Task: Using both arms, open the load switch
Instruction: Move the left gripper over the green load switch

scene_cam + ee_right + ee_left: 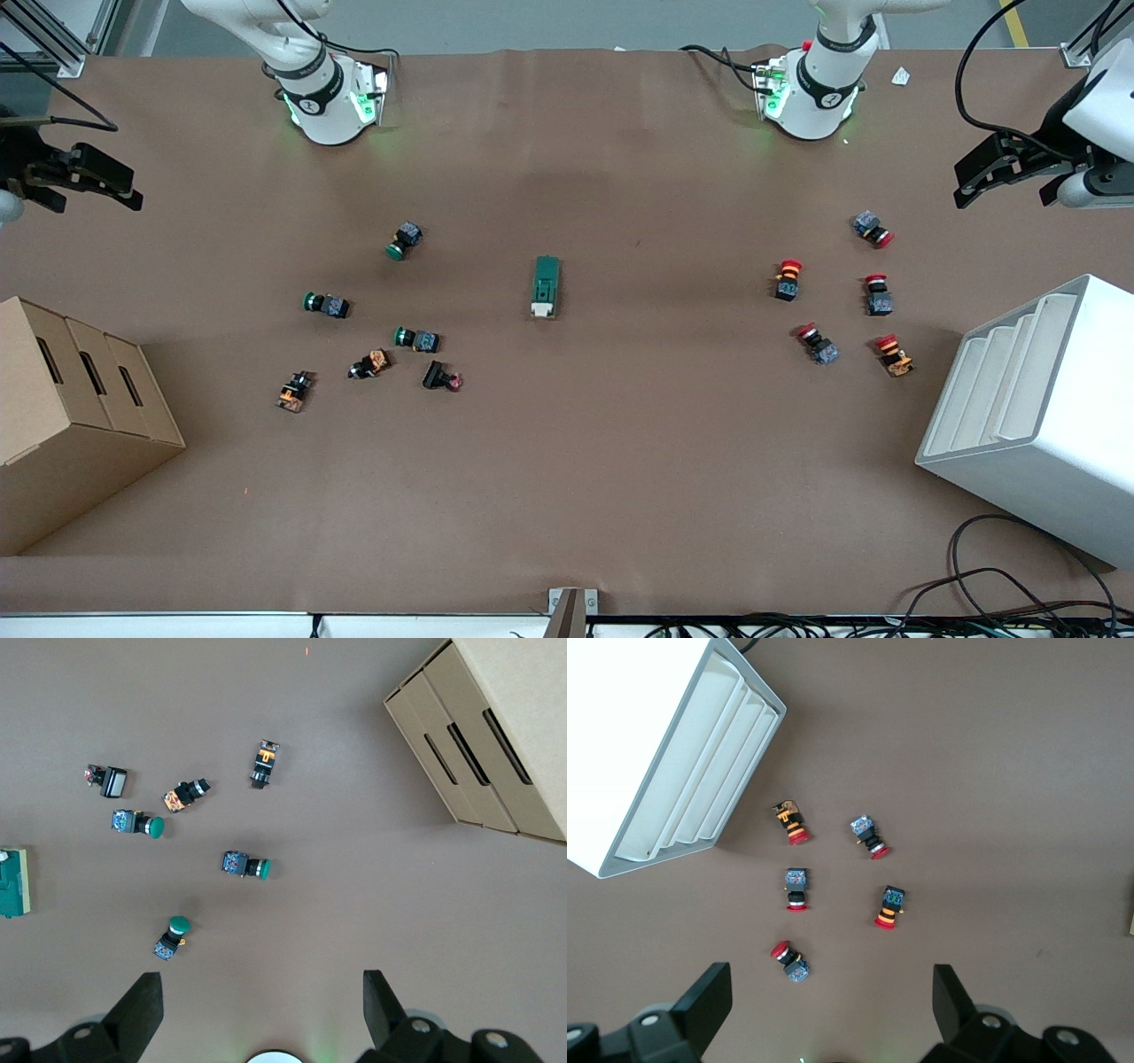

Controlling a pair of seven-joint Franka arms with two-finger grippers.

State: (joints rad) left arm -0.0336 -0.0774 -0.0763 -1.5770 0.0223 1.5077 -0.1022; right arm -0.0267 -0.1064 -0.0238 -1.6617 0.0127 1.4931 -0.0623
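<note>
Load switch (pixel 546 286) lay flat and untouched on the brown table (pixel 567 496), midway between the two arms' ends, its white tab pointing toward the front camera and its dark-green body running away from it. The right gripper (pixel 89 175) hung high over the right arm's end of the table above the cardboard box (pixel 71 416), fingers (pixel 133 1010) spread wide with nothing between them; the left gripper (pixel 1005 164) hovered over the left arm's end near the white tray rack (pixel 1036 416), equally wide open and empty. Neither arm had begun its approach, so the step in hand seemed to be the reach itself. To do it well, one gripper would likely need to come down on the green body and pin it across its long sides, while the other took the white tab end. The green-capped push buttons (pixel 416 338) and red-capped push buttons (pixel 788 279) sat well apart from the switch, so straight descents from above looked safe. A clamp on the tab before the body was held could simply drag the block along the table.
</note>
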